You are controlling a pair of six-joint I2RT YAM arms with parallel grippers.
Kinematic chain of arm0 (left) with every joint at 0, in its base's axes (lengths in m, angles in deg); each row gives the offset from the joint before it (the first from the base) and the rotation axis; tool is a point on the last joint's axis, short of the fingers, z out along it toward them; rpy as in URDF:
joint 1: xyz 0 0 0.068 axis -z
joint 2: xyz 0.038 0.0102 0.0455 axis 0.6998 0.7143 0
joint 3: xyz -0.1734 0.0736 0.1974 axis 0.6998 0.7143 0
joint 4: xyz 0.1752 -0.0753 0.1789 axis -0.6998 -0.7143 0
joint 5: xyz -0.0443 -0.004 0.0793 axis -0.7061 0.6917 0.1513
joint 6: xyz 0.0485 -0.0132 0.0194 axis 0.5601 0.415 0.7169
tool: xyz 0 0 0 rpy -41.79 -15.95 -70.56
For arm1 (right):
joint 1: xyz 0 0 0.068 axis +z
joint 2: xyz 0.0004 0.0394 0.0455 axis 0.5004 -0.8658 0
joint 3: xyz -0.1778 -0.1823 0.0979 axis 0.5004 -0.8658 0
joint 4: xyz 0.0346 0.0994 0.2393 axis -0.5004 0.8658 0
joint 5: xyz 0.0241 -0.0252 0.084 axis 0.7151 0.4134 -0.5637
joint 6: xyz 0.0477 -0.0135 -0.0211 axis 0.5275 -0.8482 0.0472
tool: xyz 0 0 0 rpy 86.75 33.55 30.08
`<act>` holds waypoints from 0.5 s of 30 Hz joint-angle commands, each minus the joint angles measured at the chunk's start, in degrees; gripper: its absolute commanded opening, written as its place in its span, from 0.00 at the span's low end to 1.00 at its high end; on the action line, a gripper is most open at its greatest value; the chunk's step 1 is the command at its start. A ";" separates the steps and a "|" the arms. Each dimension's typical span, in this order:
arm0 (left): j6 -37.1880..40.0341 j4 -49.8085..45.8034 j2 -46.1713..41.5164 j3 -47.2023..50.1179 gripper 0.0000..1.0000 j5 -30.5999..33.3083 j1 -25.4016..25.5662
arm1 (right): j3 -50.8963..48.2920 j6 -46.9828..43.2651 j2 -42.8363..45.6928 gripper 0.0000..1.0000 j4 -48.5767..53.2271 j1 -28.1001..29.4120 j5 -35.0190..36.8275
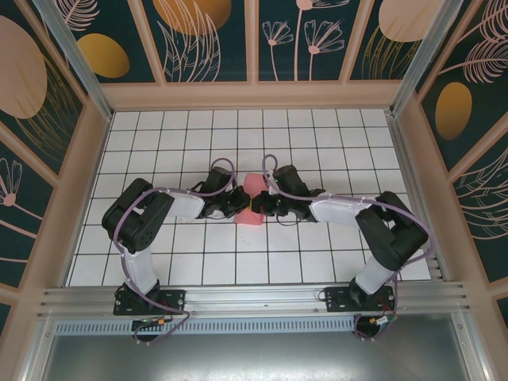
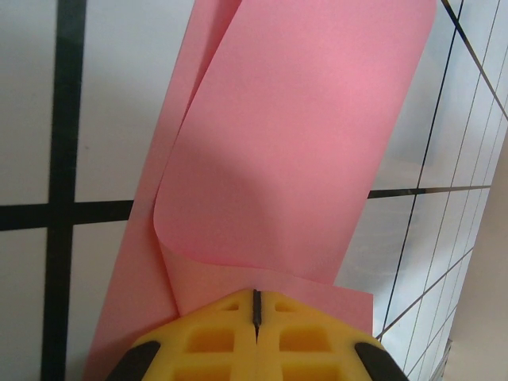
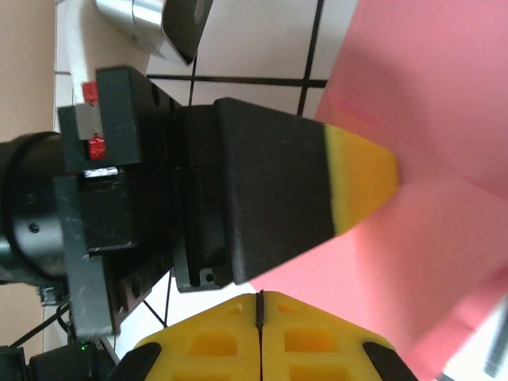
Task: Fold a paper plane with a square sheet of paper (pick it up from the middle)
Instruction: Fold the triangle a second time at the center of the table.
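The square sheet of paper [image 1: 252, 186], salmon pink, lies between both grippers at the middle of the tiled floor. In the left wrist view one flap of the paper [image 2: 294, 143] curls over a flatter layer. My left gripper [image 2: 256, 298] is shut, its yellow tips pinching the near edge of that layer. My right gripper [image 3: 259, 298] is also shut, and the edge of the paper [image 3: 429, 238] runs into its tips. The left gripper's fingertip [image 3: 361, 182] touches the sheet just above. From above, the left gripper [image 1: 241, 208] and right gripper [image 1: 261, 208] almost meet. A paper plane is out of view.
White grid-tiled floor [image 1: 238, 258] surrounds the arms, with free tiles ahead and to both sides. Patterned walls close it in at the back [image 1: 254, 48] and sides. An aluminium rail [image 1: 254, 298] runs along the near edge by the arm bases.
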 commanded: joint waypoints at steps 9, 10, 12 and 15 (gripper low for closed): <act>1.77 -3.67 1.98 -0.24 0.05 1.89 -0.18 | 3.18 0.83 -5.40 0.06 3.29 0.51 -1.37; 1.70 -3.63 1.99 -0.22 0.05 1.71 -0.17 | 2.72 0.76 -5.21 0.06 3.16 0.51 -1.38; 1.68 -3.63 1.86 -0.17 0.05 1.66 -0.20 | 1.80 1.06 -3.84 0.06 2.98 0.51 -0.49; 1.75 -3.76 1.66 -0.23 0.04 1.79 -0.16 | 0.12 1.55 -0.78 0.03 1.89 0.41 -0.11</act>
